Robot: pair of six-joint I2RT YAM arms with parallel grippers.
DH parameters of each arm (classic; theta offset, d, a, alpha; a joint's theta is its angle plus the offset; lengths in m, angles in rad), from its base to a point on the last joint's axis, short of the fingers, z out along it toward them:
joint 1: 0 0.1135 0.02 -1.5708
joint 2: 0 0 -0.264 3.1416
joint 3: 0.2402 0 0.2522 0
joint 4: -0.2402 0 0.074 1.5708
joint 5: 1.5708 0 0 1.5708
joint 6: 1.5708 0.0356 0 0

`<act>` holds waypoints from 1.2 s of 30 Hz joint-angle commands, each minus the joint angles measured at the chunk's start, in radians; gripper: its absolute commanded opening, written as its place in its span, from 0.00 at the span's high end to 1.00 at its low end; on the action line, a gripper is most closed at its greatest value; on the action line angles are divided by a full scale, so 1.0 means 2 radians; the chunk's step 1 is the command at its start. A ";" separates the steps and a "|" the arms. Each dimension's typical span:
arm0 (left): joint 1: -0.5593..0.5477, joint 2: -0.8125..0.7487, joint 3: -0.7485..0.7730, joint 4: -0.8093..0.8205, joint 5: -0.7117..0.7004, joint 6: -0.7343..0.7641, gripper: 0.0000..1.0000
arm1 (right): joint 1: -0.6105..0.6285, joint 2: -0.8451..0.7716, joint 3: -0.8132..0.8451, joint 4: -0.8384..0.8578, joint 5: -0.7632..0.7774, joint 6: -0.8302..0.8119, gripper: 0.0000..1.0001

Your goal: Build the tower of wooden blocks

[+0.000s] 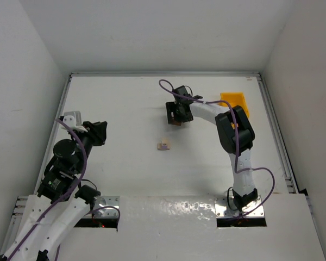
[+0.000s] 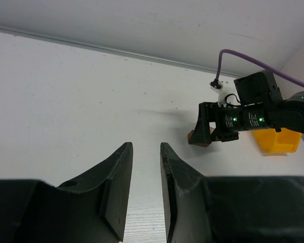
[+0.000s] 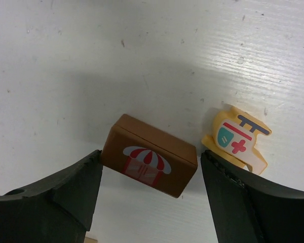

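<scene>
A dark brown block [image 3: 149,162] with a red-and-white awning picture lies on the white table between the fingers of my right gripper [image 3: 152,154]. The jaws are open; the left finger touches the block's corner and the right finger stands apart from it. A yellow block [image 3: 236,139] with a helicopter picture lies just beside the right finger. In the top view my right gripper [image 1: 175,115] is at mid-table over the brown block [image 1: 177,123], and a small pale block [image 1: 163,145] lies nearer the arms. My left gripper [image 2: 146,146] is slightly open and empty, far left [image 1: 100,131].
A yellow plastic bin [image 1: 236,103] stands at the back right, behind the right arm; it also shows in the left wrist view [image 2: 276,140]. A sliver of a tan thing [image 3: 89,240] shows at the bottom edge of the right wrist view. White walls enclose the table.
</scene>
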State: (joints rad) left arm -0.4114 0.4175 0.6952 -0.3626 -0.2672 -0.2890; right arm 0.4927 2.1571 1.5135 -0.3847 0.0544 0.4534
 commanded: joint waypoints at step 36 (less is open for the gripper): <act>0.006 0.003 -0.002 0.028 0.022 0.008 0.74 | 0.025 -0.071 -0.026 0.021 0.022 -0.022 0.43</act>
State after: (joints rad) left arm -0.4107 0.4198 0.6926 -0.3550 -0.2340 -0.2882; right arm 0.5331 2.1296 1.4830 -0.3466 0.0975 0.4435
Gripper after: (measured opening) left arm 0.259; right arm 0.644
